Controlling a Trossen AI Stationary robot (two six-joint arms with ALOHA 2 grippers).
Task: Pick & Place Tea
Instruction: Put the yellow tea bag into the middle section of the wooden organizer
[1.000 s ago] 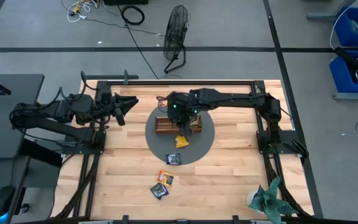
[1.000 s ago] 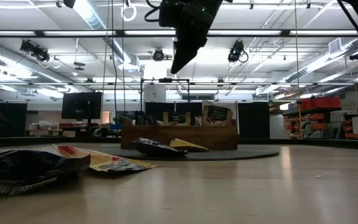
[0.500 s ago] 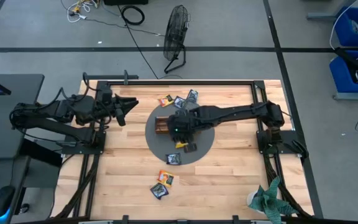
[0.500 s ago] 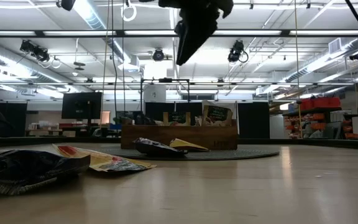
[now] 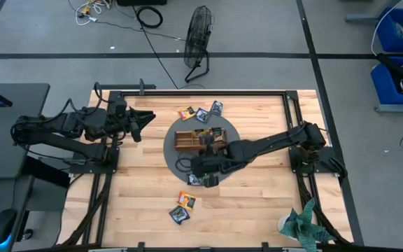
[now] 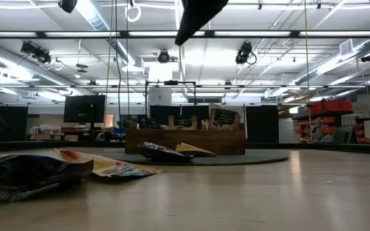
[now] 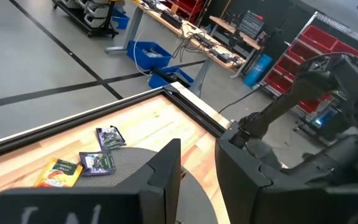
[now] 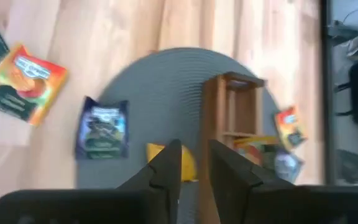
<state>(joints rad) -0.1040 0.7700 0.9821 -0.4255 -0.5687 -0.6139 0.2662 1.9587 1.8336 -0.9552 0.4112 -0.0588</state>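
Wooden bench (image 5: 257, 203) carries everything, and at its left edge the left gripper (image 5: 147, 117) waits clear of the work. Its fingers stand a narrow gap apart with nothing between them.

Near the front edge, left of centre, lie a blue sachet (image 5: 179, 215) and an orange sachet (image 5: 187, 201), touching or nearly so. Three more sachets (image 5: 201, 114) sit close together by the far edge, just beyond the round grey mat (image 5: 173, 152). The brown compartment tray (image 5: 187, 140) stands on the far half of that mat.

On the mat's near rim lies a dark blue sachet (image 5: 196, 179), flat and partly under the right gripper (image 5: 207, 175). That gripper hangs above the mat and holds nothing. In the wrist view its fingers (image 8: 166, 165) are drawn close, with a slim gap through which the mat shows. A yellow sachet (image 8: 188, 163) peeks out just past them, between the dark blue sachet and the tray. From table height its top looks slightly lifted (image 6: 194, 149) rather than pressed flat.

The tea looks very light, thin and soft, probably with a slick, crinkly wrapper that would slide away under a push. A flat sachet offers little to pinch, so the best hold is likely a raised edge or a sealed end seam. The fingers should come straight down, one on each side of that edge. The yellow one's lifted side seems the easier grip. A firm squeeze should do the tea no harm, though the wrapper may buckle.
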